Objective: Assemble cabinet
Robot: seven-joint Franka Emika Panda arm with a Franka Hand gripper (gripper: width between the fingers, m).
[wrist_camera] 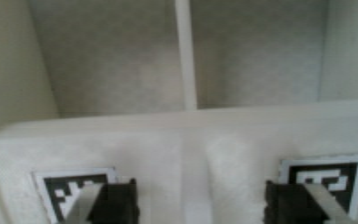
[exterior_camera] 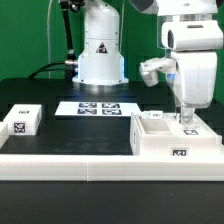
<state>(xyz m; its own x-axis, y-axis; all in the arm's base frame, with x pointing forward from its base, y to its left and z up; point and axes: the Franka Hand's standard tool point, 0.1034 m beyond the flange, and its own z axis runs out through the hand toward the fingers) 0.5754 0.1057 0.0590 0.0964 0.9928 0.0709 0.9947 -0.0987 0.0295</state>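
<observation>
on the black table (exterior_camera: 50,95), the cabinet (exterior_camera: 160,142) is sitting near, at the exterior view's right, directly under the gripper (exterior_camera: 186,120), whose fingers (wrist_camera: 114,200) are standing apart; whether they're gripping, i cannot tell.

The big white cabinet box (exterior_camera: 160,145) sits open-topped on the exterior view's right, a black-and-white square tag (exterior_camera: 180,152) on its front wall, while the smaller white tagged block (exterior_camera: 22,121) lies flat, well apart, on the exterior view's left.
</observation>
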